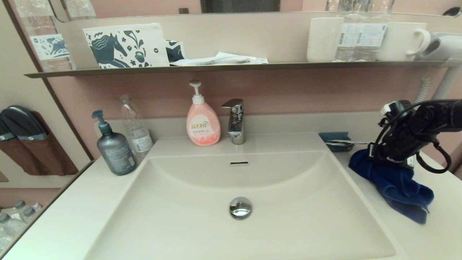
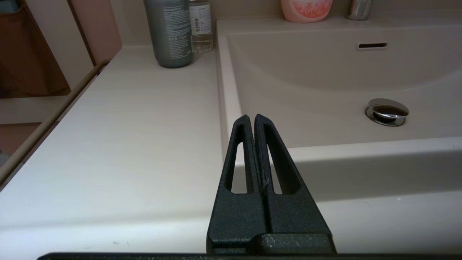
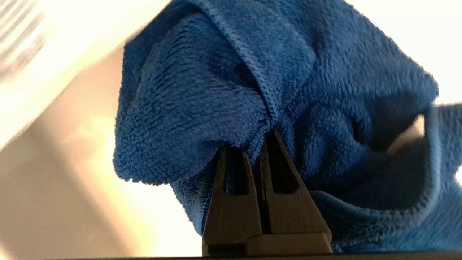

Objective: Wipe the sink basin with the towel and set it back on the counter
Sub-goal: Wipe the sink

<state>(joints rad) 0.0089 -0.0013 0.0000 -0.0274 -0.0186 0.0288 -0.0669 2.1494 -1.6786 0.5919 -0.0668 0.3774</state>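
The dark blue towel point(image 1: 397, 184) lies bunched on the counter point(image 1: 445, 220) to the right of the sink basin point(image 1: 288, 220). My right gripper point(image 1: 374, 154) is over its far end, shut on a fold of the towel point(image 3: 216, 90), and the right gripper point(image 3: 252, 141) has cloth pinched between its fingers. The towel's near end rests on the counter. The basin holds only its chrome drain plug point(image 1: 240, 207) and overflow slot point(image 1: 239, 163). My left gripper point(image 2: 251, 117) is shut and empty, parked low at the basin's front left corner, out of the head view.
A grey pump bottle point(image 1: 113, 148) and a clear bottle point(image 1: 135, 126) stand at the back left. A pink soap bottle point(image 1: 203, 121) and the faucet point(image 1: 235, 121) stand behind the basin. A teal tray point(image 1: 337, 141) sits just beyond the towel. A dark shelf point(image 1: 234, 66) runs above.
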